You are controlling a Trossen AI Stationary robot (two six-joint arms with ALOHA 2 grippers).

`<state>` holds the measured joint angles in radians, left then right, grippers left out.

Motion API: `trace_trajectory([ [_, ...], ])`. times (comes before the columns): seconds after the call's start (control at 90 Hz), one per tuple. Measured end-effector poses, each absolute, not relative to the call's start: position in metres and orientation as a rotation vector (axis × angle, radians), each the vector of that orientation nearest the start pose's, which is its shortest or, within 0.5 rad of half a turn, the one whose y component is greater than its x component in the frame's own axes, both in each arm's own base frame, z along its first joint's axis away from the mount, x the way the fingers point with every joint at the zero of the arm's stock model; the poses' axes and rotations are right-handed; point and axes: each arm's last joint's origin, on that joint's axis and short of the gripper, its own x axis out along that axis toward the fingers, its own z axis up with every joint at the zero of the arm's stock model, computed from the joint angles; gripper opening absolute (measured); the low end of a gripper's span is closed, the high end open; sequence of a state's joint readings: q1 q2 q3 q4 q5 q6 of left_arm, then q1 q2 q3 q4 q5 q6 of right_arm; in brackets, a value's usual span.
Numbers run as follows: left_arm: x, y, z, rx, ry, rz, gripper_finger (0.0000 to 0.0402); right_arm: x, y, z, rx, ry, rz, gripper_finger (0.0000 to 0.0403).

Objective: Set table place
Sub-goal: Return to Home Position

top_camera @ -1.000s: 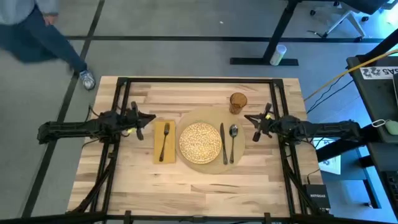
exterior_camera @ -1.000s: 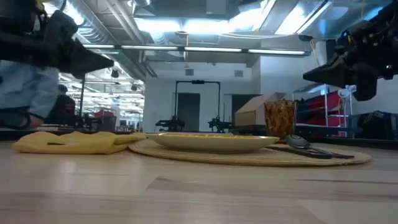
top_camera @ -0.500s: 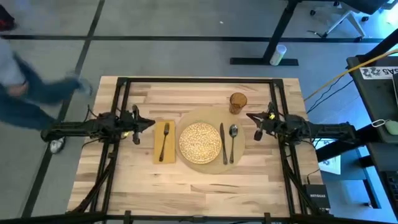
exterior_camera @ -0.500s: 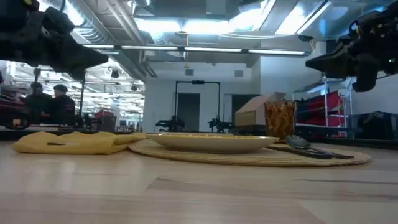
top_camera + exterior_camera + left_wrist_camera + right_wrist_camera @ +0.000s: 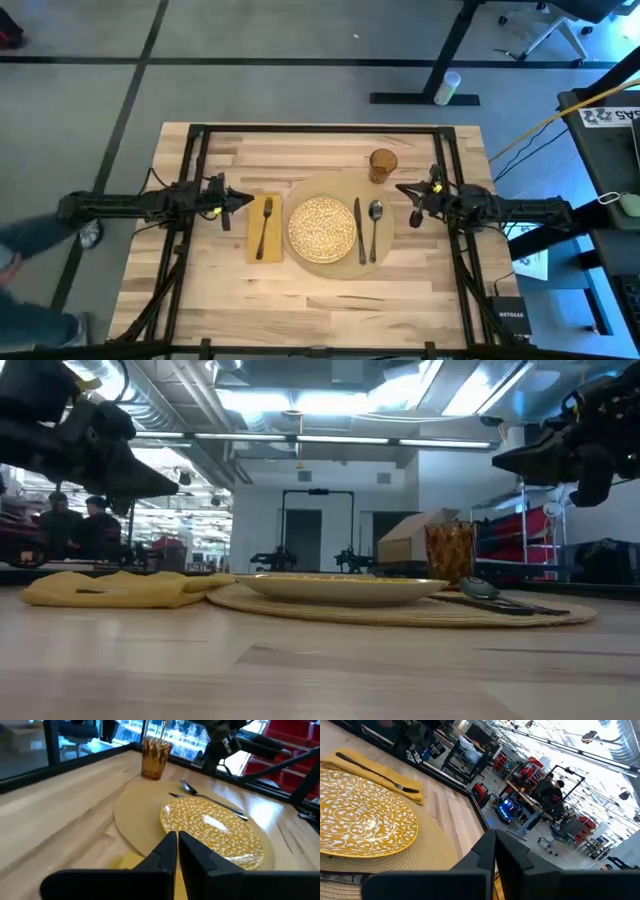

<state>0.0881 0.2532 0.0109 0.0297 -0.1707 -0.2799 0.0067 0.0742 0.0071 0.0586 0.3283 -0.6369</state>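
Observation:
The table bears the place, a round tan mat. On the mat lie a speckled yellow plate, a knife and a spoon. An amber glass stands at the mat's far right rim. Left of the mat a fork lies on a mustard napkin. My left gripper hovers shut above the napkin's far left corner. My right gripper hovers shut right of the spoon, near the glass. Neither touches anything.
Black frame rails run along the table's far, left and right sides under both arms. A person moves on the floor left of the table. Bare wood lies toward the near edge.
My left gripper has sunk a little and drifted slightly toward the near edge, still shut. My right gripper has risen a little and levelled out. A person has walked along the floor past the table's left side.

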Motion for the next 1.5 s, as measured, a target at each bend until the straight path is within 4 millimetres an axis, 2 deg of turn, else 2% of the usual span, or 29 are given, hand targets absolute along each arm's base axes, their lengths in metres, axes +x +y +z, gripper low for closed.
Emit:
trace_trajectory([
  [0.322, 0.110, 0.015, 0.152, -0.266, 0.137, 0.280, 0.0000, 0.100, -0.009, 0.166, -0.633, 0.111, -0.307, 0.0000],
  [0.644, 0.102, 0.014, 0.168, -0.137, -0.022, 0.260, 0.0000, 0.100, -0.009, 0.166, -0.633, 0.111, -0.307, 0.0000],
  [0.867, 0.100, 0.014, 0.168, -0.079, -0.015, 0.266, 0.0000, 0.100, -0.009, 0.166, -0.633, 0.111, -0.307, 0.0000],
  [1.222, 0.100, 0.014, 0.165, -0.161, 0.006, 0.267, 0.0000, 0.100, -0.009, 0.166, -0.633, 0.111, -0.307, 0.0000],
  [1.356, 0.100, 0.014, 0.165, -0.278, -0.009, 0.264, 0.0000, 0.100, -0.009, 0.166, -0.625, 0.110, -0.310, 0.0000],
  [1.5, 0.100, 0.014, 0.165, -0.309, -0.013, 0.264, 0.0000, 0.100, -0.009, 0.166, -0.630, 0.110, -0.305, 0.0000],
])
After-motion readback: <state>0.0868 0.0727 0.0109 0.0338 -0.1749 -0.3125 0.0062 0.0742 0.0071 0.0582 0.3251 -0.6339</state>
